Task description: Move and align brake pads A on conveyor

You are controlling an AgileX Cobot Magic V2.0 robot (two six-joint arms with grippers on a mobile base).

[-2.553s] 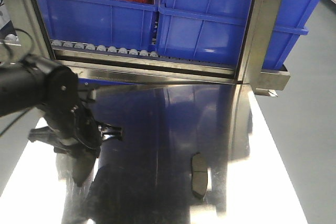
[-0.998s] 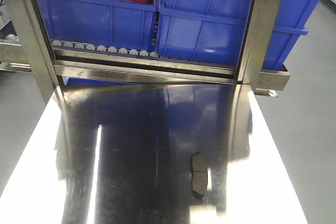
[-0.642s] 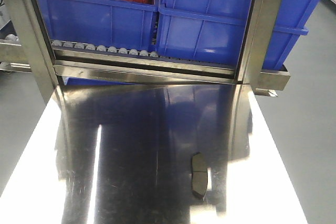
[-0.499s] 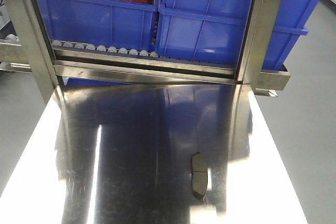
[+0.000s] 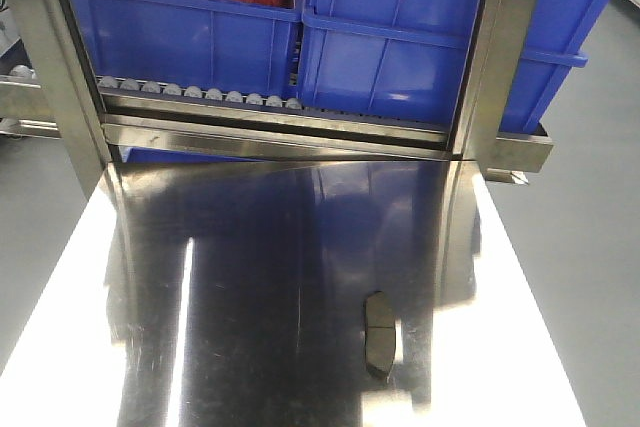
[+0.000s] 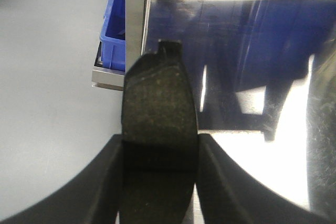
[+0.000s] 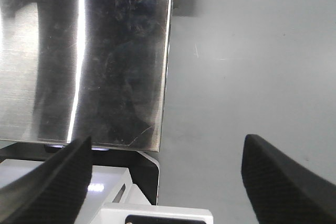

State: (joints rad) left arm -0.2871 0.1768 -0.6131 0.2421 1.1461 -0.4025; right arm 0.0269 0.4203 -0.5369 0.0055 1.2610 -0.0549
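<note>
While left pincer (image 6: 157,153) grips brake pad (image 6: 157,103), right pincer (image 7: 167,145) seems splayed wide.

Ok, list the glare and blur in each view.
Front view: the steel tabletop mirrors the blue bins, with a glare streak. Left wrist view: the gripped brake pad looms close, dark. Right wrist view: glare streak on steel, fingertips dark.

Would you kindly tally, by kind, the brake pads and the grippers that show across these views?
Brake pads: 2, a brake pad lying on the steel tabletop and a brake pad clamped in the left gripper.
Grippers: 2, the left gripper and the right gripper, which is open and empty.
Total: 4.
</note>
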